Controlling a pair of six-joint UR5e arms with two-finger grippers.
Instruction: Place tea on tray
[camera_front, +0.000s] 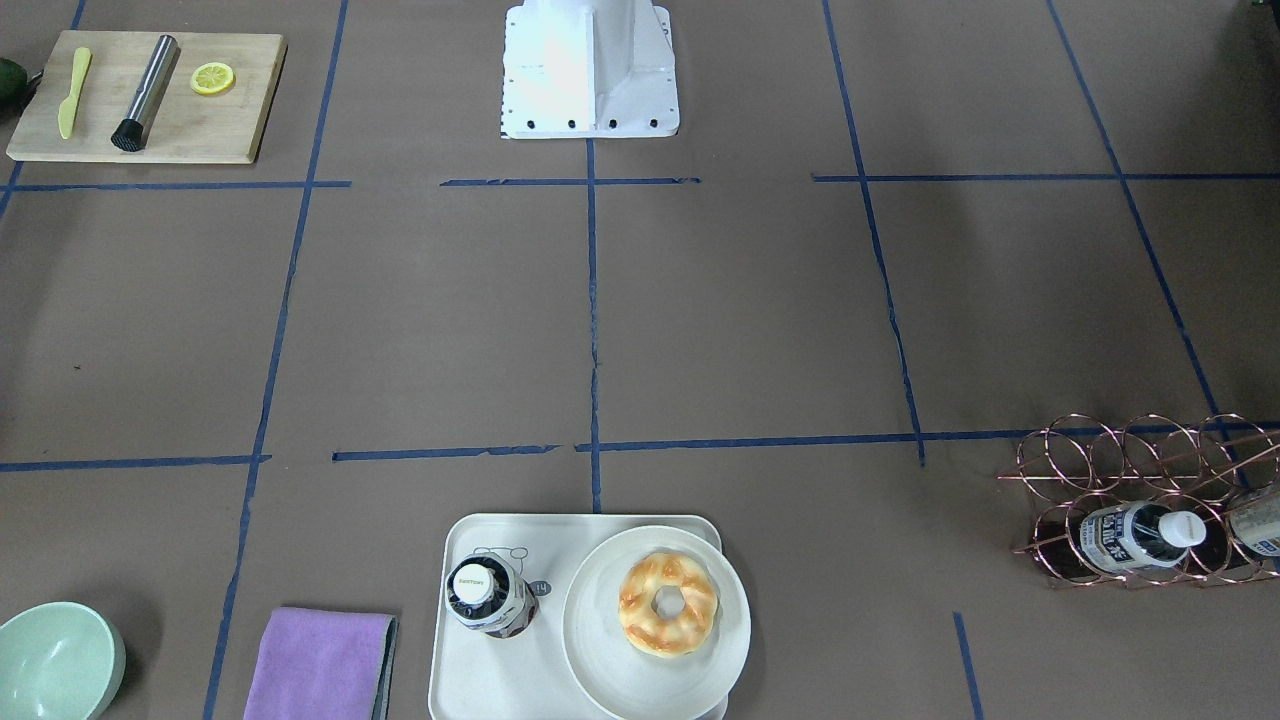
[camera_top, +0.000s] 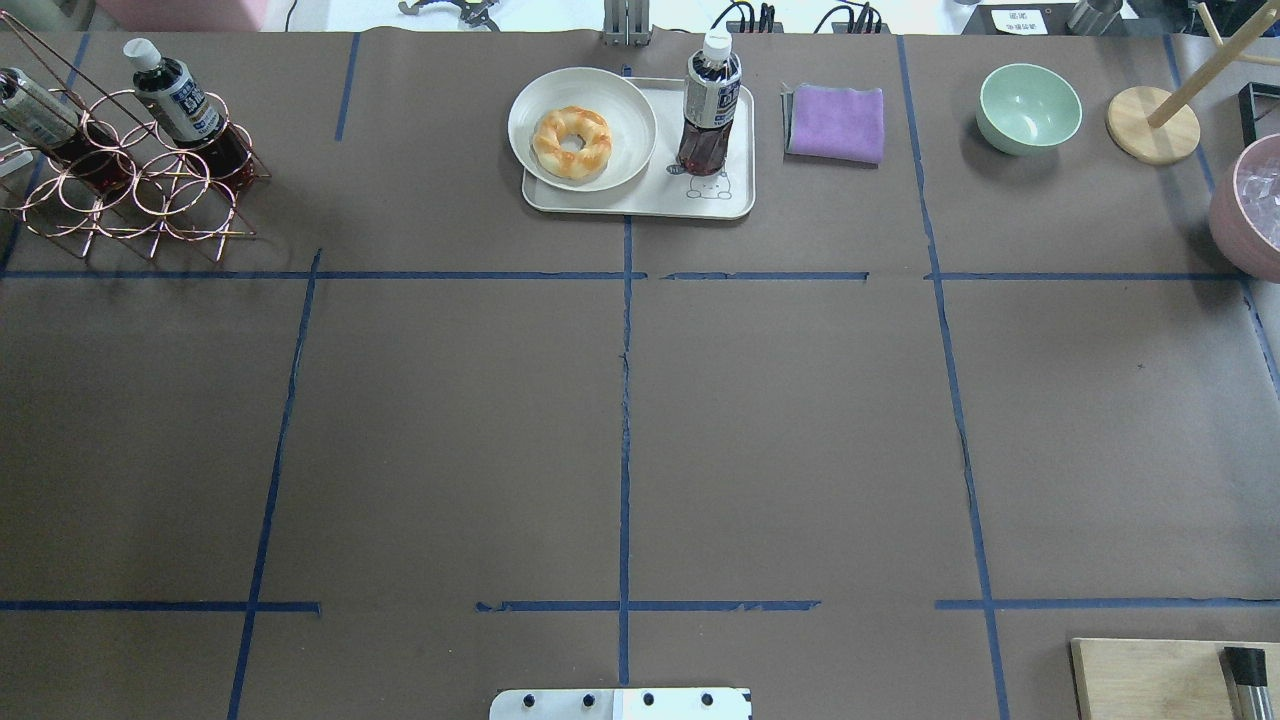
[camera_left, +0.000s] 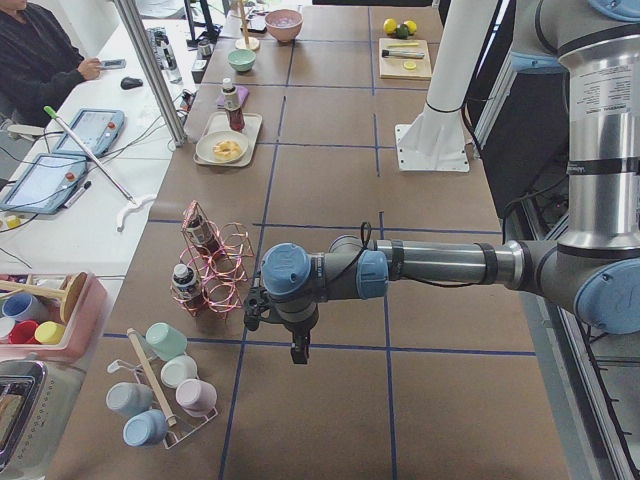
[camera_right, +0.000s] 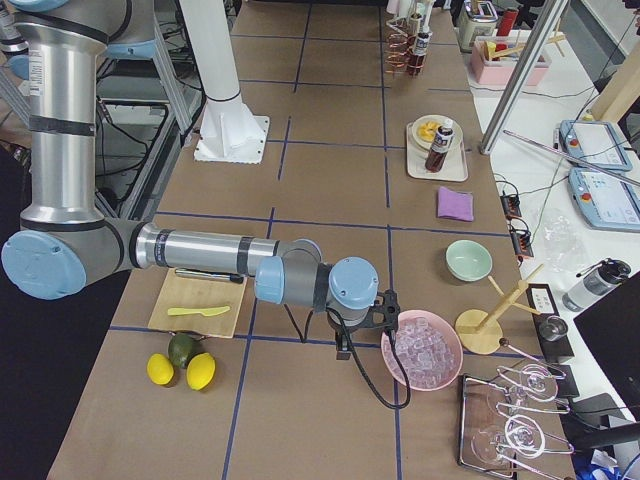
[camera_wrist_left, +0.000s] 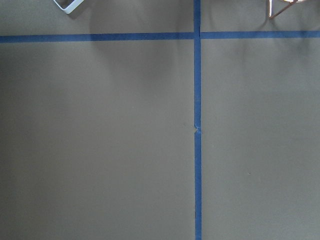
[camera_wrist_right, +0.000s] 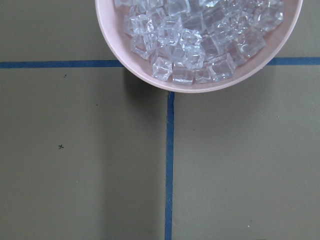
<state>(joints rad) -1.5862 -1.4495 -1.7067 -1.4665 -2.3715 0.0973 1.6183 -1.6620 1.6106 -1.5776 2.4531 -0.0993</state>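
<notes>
A tea bottle (camera_front: 488, 595) with a white cap stands upright on the off-white tray (camera_front: 480, 670), beside the bear drawing. It also shows in the overhead view (camera_top: 710, 105) on the tray (camera_top: 640, 200). Two alike bottles (camera_top: 175, 95) lie in a copper wire rack (camera_top: 130, 185). Neither gripper is near the tray. My left gripper (camera_left: 299, 352) hangs over bare table beside the rack. My right gripper (camera_right: 342, 350) hangs beside a pink bowl of ice. Both show only in side views, and both are open.
A round white plate (camera_top: 630, 95) with a doughnut (camera_top: 572, 141) sits on the tray's other half. A purple cloth (camera_top: 836, 122), a green bowl (camera_top: 1029, 107), a pink ice bowl (camera_wrist_right: 200, 45) and a wooden board (camera_front: 150, 95) stand around the table edges.
</notes>
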